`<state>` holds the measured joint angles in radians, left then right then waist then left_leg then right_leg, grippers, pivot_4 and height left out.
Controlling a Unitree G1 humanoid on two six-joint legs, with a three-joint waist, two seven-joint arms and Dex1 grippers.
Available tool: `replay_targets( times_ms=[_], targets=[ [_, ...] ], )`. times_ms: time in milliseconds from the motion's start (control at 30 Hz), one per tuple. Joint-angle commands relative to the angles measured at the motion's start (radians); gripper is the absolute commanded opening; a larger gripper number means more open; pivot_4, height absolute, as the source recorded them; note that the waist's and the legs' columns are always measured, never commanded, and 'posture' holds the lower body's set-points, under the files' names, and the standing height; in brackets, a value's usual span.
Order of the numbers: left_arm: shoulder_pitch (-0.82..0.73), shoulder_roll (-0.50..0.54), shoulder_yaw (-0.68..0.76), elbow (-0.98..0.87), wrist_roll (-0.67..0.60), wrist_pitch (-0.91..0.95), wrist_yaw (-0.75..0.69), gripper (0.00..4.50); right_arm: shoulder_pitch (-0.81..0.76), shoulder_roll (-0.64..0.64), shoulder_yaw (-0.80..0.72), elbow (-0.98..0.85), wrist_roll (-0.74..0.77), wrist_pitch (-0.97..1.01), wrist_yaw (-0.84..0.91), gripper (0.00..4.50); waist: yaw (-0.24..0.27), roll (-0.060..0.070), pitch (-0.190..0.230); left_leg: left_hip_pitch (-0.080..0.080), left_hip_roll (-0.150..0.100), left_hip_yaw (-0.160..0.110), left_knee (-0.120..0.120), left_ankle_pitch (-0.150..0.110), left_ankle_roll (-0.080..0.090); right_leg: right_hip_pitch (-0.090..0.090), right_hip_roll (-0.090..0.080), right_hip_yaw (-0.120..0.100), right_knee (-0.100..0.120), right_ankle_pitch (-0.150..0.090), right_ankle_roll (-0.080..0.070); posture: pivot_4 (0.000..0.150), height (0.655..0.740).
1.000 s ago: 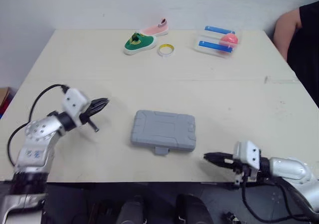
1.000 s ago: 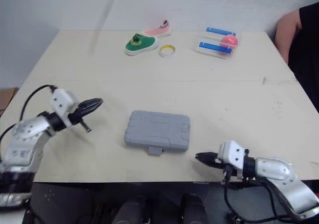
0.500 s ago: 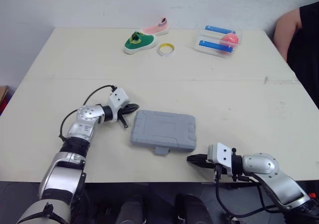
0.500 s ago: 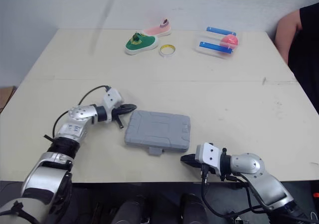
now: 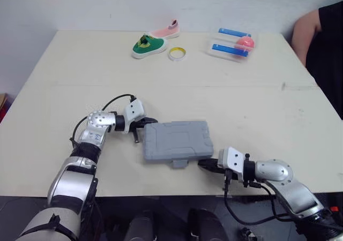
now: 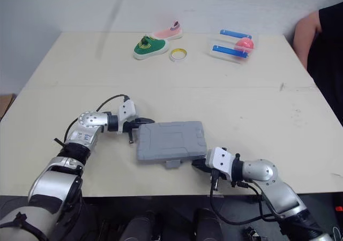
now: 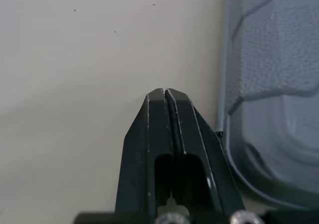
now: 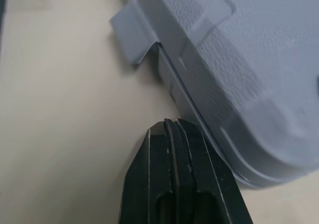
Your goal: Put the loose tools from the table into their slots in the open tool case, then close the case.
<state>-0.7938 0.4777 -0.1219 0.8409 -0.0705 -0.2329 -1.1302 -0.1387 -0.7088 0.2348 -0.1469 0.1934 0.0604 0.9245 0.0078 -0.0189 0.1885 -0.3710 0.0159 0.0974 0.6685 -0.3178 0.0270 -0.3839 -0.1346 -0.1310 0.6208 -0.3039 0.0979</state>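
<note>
Since the grey tool case [image 5: 176,140] is lying flat near the front of the table [image 5: 257,107] with its lid already down, I'd say we're at the closing end of the job, and I can't spot any loose tools next to it. Both tools have their fingers pressed together with nothing pinched. The left gripper [image 5: 150,121] is at the case's far left corner, and the right gripper [image 5: 205,164] is at the near right corner, just beside the latch tab [image 8: 130,37]. Whether either one is actually touching the wall, I can't tell. Closed fingers only work as pushers, so my tip is to push the left corner nearer and the right corner farther so the case will spin. Keep the tips low against the wall, then press the latch straight down, not toward the table's near edge.
</note>
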Motion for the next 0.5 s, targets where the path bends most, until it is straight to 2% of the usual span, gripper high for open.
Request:
replay_targets(
  times_ms=[33, 267, 500],
  targets=[
    [0.086, 0.026, 0.022, -0.173, -0.062, 0.051, -0.070, 0.00, -0.054, -0.003, -0.021, 0.112, -0.062, 0.012, -0.020, 0.04, -0.007, 0.000, 0.000, 0.000, 0.000, -0.001, 0.000, 0.000, 0.000, 0.000, -0.001, 0.000, 0.000, 0.000, 0.000, 0.150, 0.7400],
    [0.331, 0.064, 0.042, -0.545, -0.102, 0.230, -0.016, 0.00, -0.211, 0.052, 0.017, 0.276, -0.117, -0.054, -0.004, 0.04, -0.012, 0.000, 0.000, 0.001, 0.000, -0.002, 0.000, 0.000, 0.000, 0.002, -0.006, 0.000, 0.000, 0.000, 0.000, 0.150, 0.7400],
    [0.465, 0.037, 0.110, -0.744, -0.106, 0.354, 0.186, 0.00, -0.274, 0.077, 0.000, 0.365, -0.133, -0.083, 0.010, 0.04, -0.012, 0.000, 0.000, 0.001, 0.000, -0.004, 0.000, 0.000, 0.000, 0.003, -0.007, 0.005, -0.001, 0.000, 0.000, 0.150, 0.7400]
  ],
)
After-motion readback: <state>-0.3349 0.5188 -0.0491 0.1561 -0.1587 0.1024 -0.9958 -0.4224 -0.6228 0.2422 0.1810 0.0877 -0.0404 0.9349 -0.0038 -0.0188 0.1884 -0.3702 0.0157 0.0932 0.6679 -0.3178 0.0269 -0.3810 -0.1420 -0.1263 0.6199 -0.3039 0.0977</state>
